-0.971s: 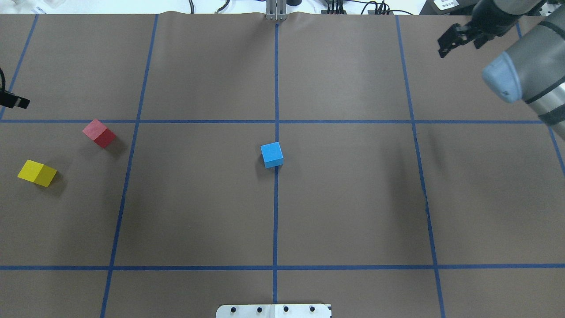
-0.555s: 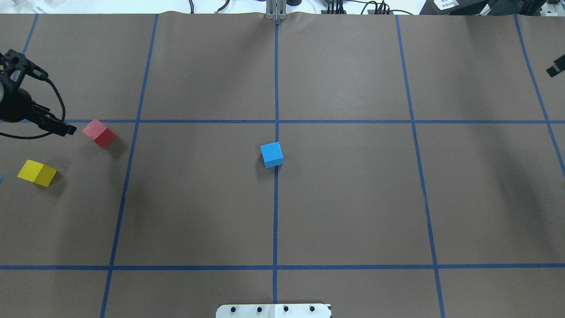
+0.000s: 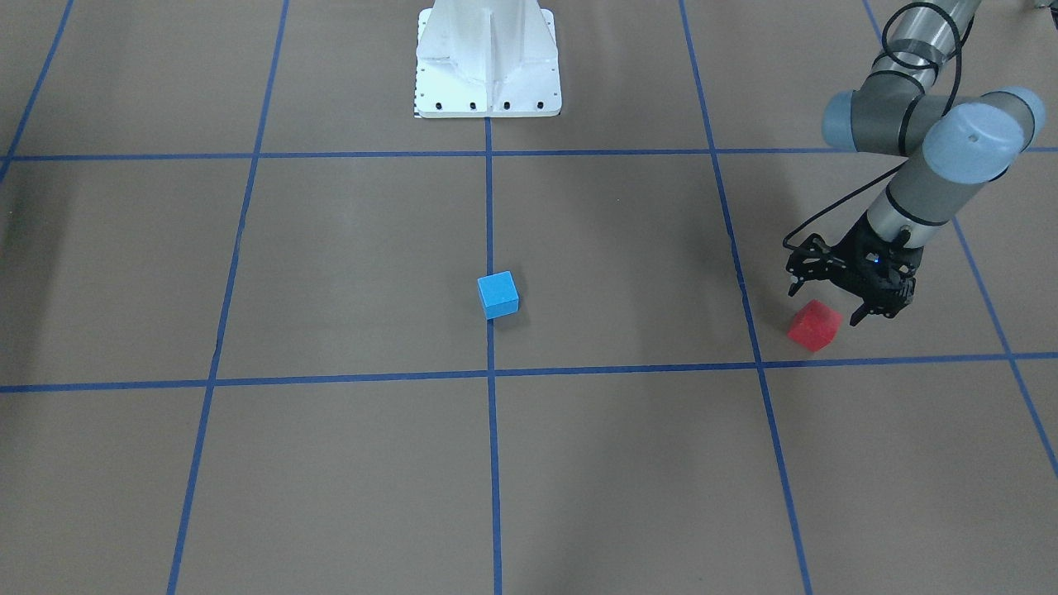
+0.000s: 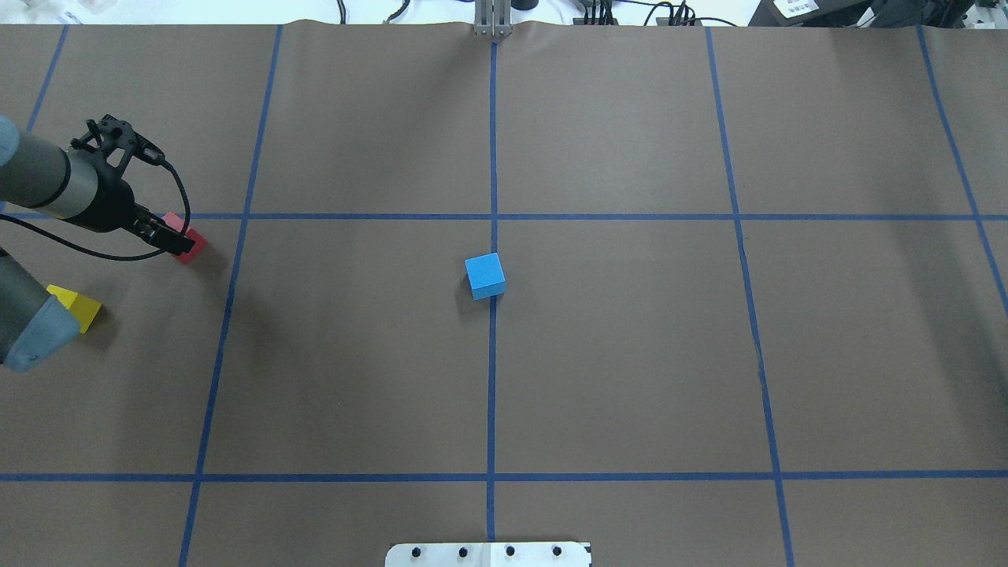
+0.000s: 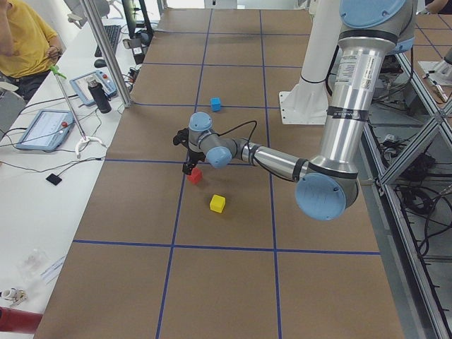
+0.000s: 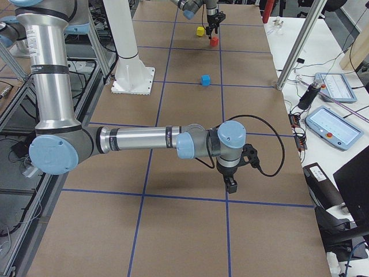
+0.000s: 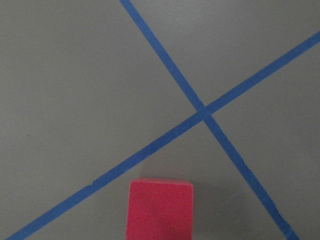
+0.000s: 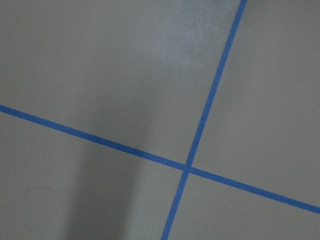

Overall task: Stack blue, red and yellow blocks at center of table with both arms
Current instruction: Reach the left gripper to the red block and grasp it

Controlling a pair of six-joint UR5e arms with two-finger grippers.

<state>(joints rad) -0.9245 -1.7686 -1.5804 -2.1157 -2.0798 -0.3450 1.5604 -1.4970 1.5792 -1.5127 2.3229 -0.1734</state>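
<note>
Stacking barely begun: we find the blue block (image 4: 484,275) central; well to its left, left gripper (image 3: 824,304) spread over the red block (image 3: 814,326), yellow block (image 5: 217,203) waiting.

A long white desk (image 5: 49,191) holds a grey touchscreen pendant (image 5: 42,129) with a red button. A person in a yellow shirt (image 5: 25,42) sits at its far end, near a slim metal post (image 5: 106,56). The lighting is bright and even.
</note>
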